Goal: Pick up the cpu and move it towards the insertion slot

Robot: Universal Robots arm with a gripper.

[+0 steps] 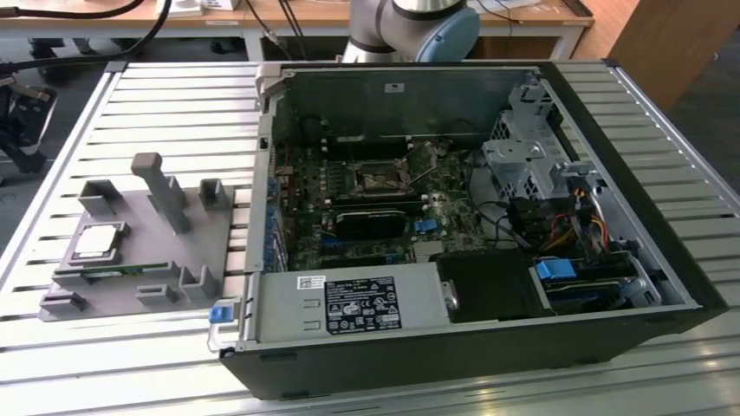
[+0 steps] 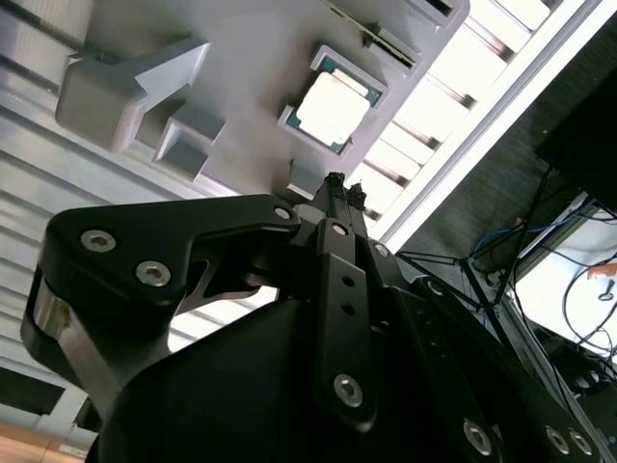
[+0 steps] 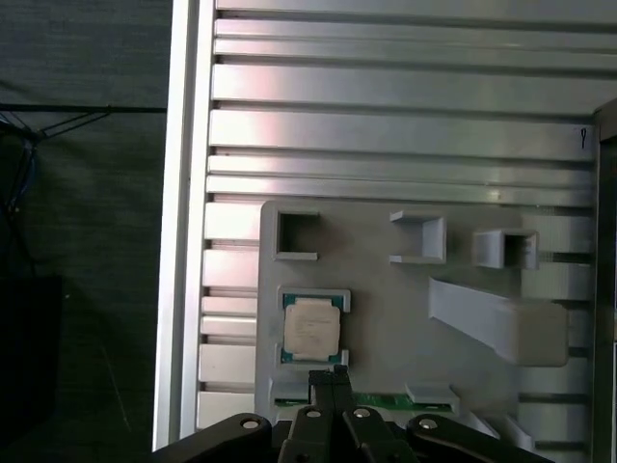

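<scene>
We see a slatted metal table (image 1: 173, 95) with desks and cables behind it. On it lies a grey tray (image 1: 127, 295), and an open computer case (image 1: 647, 217) stands just beside the tray, on the side towards the exterior view's right. The arm (image 1: 417, 26) rises beyond the far side of the case.

The cpu (image 1: 99, 241) rests flat in a shallow square recess of the tray, silvery top up, near the tray's outer edge, away from the case. Both wrist views show it seated there (image 3: 312, 328) (image 2: 333, 106), untouched. A narrow green memory stick (image 3: 386, 400) lies in the tray just beside the cpu's recess. A tall slanted post (image 1: 162, 191) stands up from the tray, between the cpu and the case.

The insertion slot (image 1: 379, 180) sits on the board inside the case, well apart from the tray, its dark centre framed by a metal bracket.

In the first wrist view the gripper (image 3: 330, 376) hangs over the tray with its tips pressed together and nothing between them, in line with the edge of the cpu's recess nearest the memory stick. The second wrist view shows the same gripper (image 2: 337, 185) with its tips together, pointing towards the cpu. It hangs well above the tray.
</scene>
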